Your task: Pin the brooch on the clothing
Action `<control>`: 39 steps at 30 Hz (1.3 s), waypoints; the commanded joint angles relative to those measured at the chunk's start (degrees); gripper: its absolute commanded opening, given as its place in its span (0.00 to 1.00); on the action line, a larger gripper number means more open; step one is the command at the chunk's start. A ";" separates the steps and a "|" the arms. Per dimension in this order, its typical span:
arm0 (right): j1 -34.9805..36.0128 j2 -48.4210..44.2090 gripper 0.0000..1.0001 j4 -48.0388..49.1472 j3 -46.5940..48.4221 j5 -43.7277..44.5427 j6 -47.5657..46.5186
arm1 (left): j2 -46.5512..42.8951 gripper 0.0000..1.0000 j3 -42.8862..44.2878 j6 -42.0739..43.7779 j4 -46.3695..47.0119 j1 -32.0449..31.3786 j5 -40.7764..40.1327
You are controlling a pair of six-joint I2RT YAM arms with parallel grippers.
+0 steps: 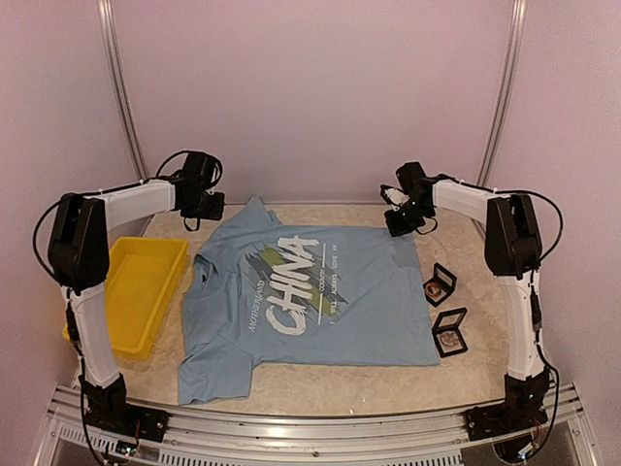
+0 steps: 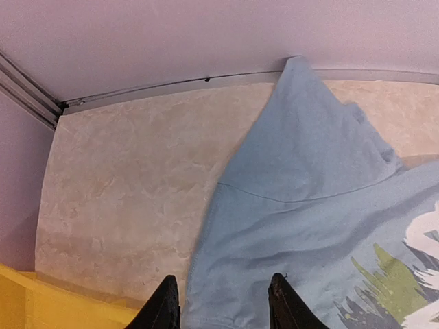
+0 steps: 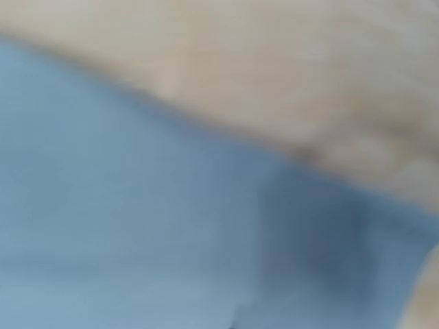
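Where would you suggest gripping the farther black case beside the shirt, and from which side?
Probably across two opposite edges of the farther black case, from above with the right gripper: its square frame lies low, just right of the T-shirt.

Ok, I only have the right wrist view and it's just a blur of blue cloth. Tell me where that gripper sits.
Observer: The right gripper is above the far right corner of the T-shirt, at the hem end.
Operator: Now find me the brooch.
Observer: The farther case and the nearer case, both black-framed, lie on the table to the right of the shirt. Each holds something small, too small to identify.
Operator: Report the left arm.
Observer: The left gripper is open, its fingers apart above the shirt's far left edge, with the yellow tray beside it.
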 commanded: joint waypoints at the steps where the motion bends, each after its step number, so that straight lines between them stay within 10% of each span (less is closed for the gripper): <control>1: 6.70 -11.61 0.00 1.87 -8.34 -3.10 -0.57 | -8.90 0.40 -10.57 -7.09 -1.23 -2.92 4.87; 14: 13.29 -18.14 0.00 8.77 -34.01 -8.25 7.56 | -14.62 0.28 -31.26 -12.05 -8.63 -7.57 3.10; 39: 11.92 -21.69 0.00 5.27 -33.12 -1.66 3.52 | -19.91 0.35 -32.99 -7.56 -11.24 -11.04 -4.20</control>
